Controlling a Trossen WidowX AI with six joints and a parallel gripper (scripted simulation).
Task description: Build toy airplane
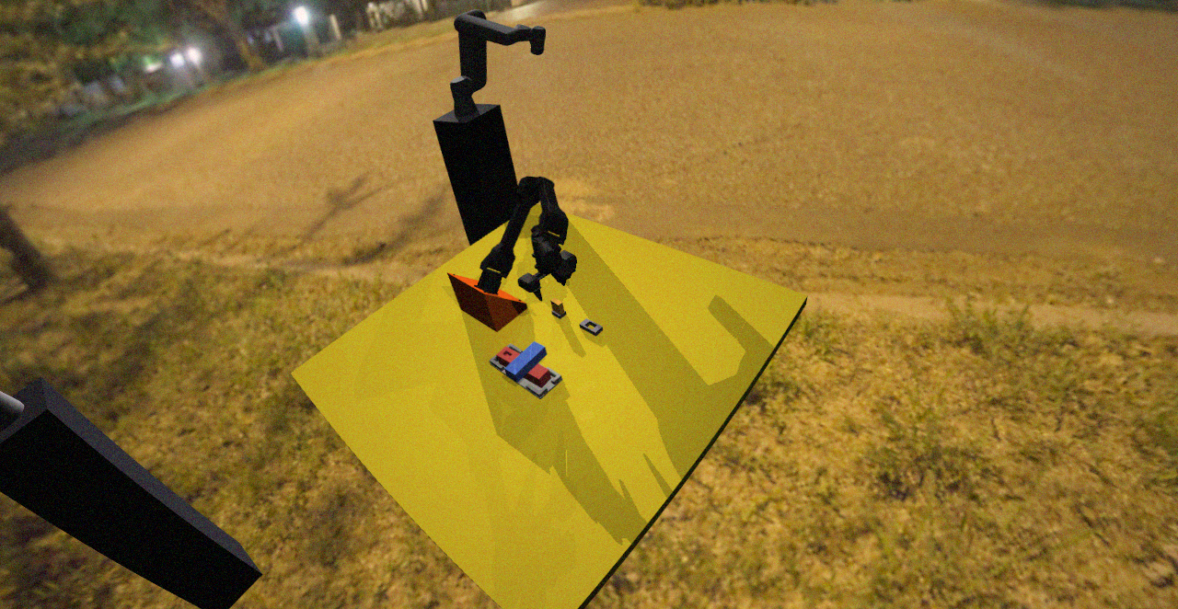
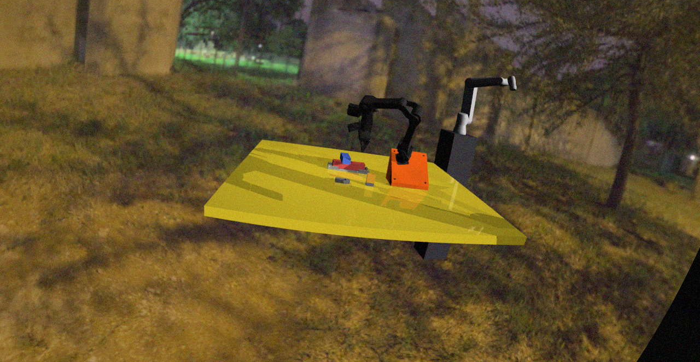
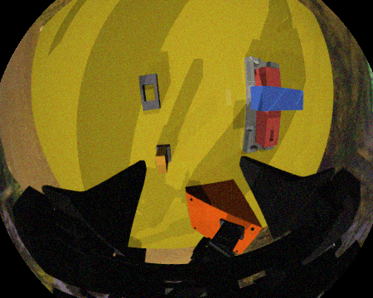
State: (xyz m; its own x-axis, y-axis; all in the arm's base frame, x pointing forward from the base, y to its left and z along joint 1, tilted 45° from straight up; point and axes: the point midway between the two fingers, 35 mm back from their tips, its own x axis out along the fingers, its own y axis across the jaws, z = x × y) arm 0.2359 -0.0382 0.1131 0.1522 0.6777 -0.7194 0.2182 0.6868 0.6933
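matt blue wing (image 1: 525, 361) (image 2: 345, 158) (image 3: 278, 98), smooth yellow table top (image 1: 395, 407) (image 2: 313, 212) (image 3: 220, 25), plastic-looking orange base block (image 1: 503, 314) (image 2: 415, 176) (image 3: 201, 215)

The black, jointed six-joint arm (image 1: 516, 223) (image 2: 389, 103) (image 3: 228, 237) is standing arched — its lower link is leaning upward from the foot, and its forearm is lying nearly level in the exterior view. The black, blocky wrist (image 1: 548, 245) (image 2: 366, 112) is pointing downward. Below it, the black parallel-jaw gripper (image 1: 552, 289) (image 2: 363, 150) (image 3: 195, 162) is hanging wide open — its tapered fingers are standing well apart and holding nothing.
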